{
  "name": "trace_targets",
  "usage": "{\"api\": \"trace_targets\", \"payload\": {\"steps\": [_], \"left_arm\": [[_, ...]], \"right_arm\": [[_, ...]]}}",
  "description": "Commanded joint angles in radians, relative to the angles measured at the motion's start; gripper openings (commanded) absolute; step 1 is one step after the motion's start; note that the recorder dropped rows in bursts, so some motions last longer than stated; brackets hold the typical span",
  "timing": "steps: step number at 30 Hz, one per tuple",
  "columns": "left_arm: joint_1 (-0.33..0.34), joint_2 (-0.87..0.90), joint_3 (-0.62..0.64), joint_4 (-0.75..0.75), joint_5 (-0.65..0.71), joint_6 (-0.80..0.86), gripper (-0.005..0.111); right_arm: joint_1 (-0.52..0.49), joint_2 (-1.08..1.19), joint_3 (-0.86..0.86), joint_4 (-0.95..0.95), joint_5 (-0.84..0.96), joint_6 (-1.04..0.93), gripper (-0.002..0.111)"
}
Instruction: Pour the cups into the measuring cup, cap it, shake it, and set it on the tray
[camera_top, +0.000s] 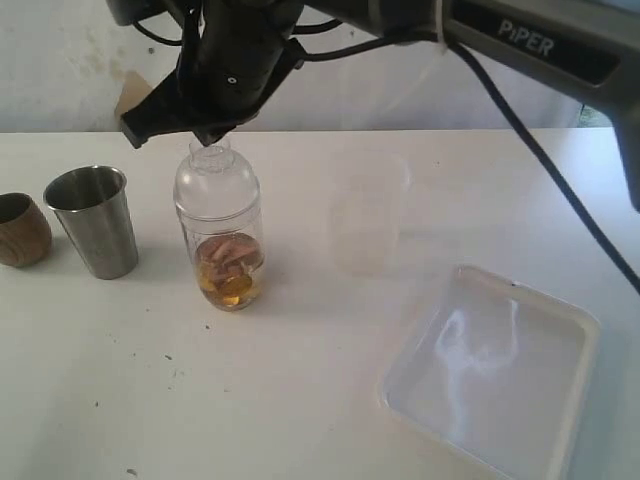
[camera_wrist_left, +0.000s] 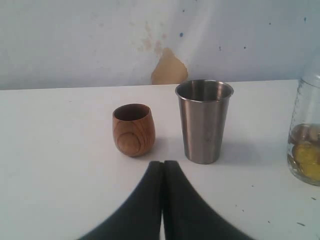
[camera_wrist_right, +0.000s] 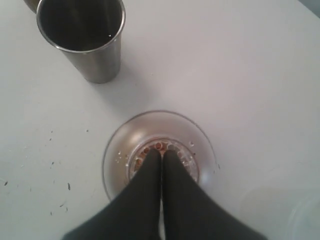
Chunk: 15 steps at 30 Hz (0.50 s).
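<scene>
Nearest, white tray (camera_top: 560, 320), front right on the table (camera_top: 300, 400); behind it the measuring cup (camera_top: 218, 235), domed lid (camera_top: 215, 185) on, brown and yellow pieces at its bottom, between steel tumbler (camera_top: 92, 222) and frosted cup (camera_top: 370, 225), wooden cup (camera_top: 20, 230) far left. Right gripper (camera_top: 212, 133) directly over the lid's neck, fingers (camera_wrist_right: 145, 190) pressed together, gripping nothing, contact with lid unclear; left gripper (camera_wrist_left: 163, 164) likewise closed and empty, low before wooden cup and tumbler. Overhead, arm casing (camera_top: 540, 45) lettered "PiPER".

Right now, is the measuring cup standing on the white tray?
No, the measuring cup stands on the table beside the steel cup, apart from the tray.
</scene>
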Motion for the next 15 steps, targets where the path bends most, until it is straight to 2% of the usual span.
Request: {"api": "trace_targets", "payload": {"steps": [1, 10, 15], "left_arm": [[0.001, -0.005, 0.005, 0.001, -0.007, 0.000, 0.000], [0.001, -0.005, 0.005, 0.001, -0.007, 0.000, 0.000], [0.001, -0.005, 0.005, 0.001, -0.007, 0.000, 0.000]], "right_arm": [[-0.002, -0.018, 0.004, 0.014, -0.034, -0.012, 0.000], [-0.002, -0.027, 0.009, 0.016, -0.156, -0.012, 0.000], [-0.002, -0.027, 0.087, 0.016, -0.213, -0.008, 0.000]]}}
